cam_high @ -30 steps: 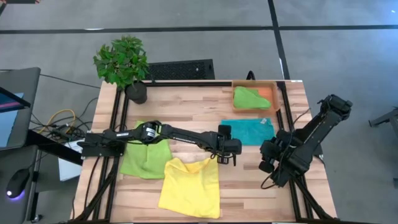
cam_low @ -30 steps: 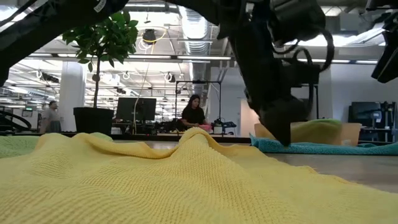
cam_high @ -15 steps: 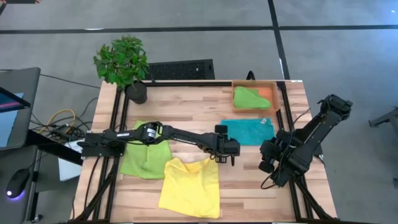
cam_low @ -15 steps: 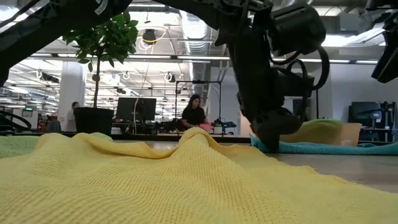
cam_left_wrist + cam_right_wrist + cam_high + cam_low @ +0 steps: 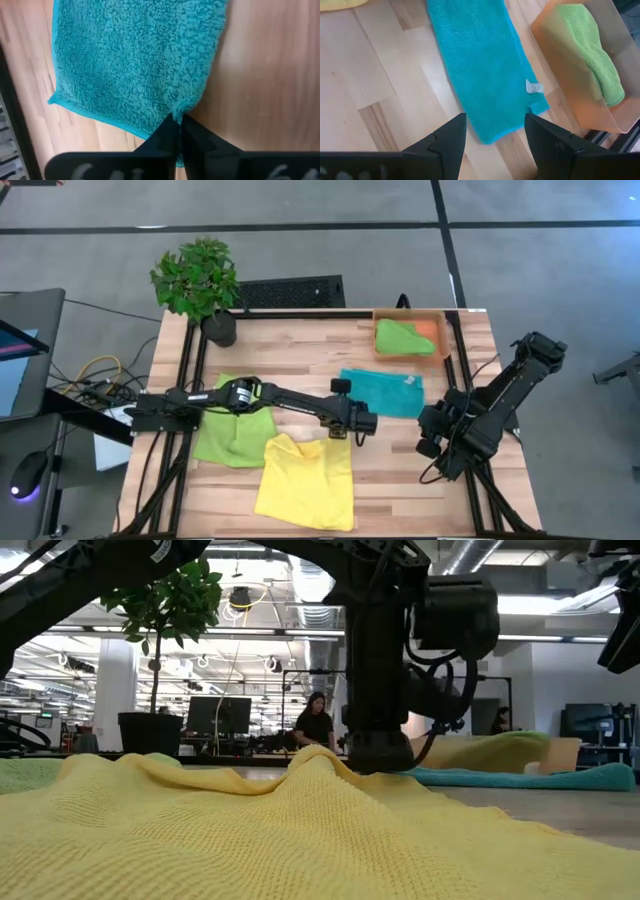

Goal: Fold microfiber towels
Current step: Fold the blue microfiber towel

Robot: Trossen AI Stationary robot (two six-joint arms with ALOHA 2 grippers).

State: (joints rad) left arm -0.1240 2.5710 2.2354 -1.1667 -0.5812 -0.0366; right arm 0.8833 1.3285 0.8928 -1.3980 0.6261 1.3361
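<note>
So far only one cloth looks finished: a green towel (image 5: pixel 403 337) lies folded in the orange tray (image 5: pixel 437 352) at the far right corner of the table (image 5: pixel 300 345). The left gripper (image 5: pixel 354 420) is reaching across the middle of the table with its jaws pinched tight on a corner of the teal towel (image 5: pixel 385 392), as its wrist view shows, the cloth (image 5: pixel 135 60) bunching where the fingers (image 5: pixel 172 137) meet. That towel lies flat as a narrow band just in front of the tray, apparently partly folded. The yellow towel (image 5: pixel 307 480) sits rumpled and spread at the near edge, and a second lime towel (image 5: pixel 235 432) lies beside it under the left arm; both appear unfolded. The right gripper (image 5: pixel 436 442) waits at the table's right edge, jaws wide and empty. Judging by this, most of the work is left.
</note>
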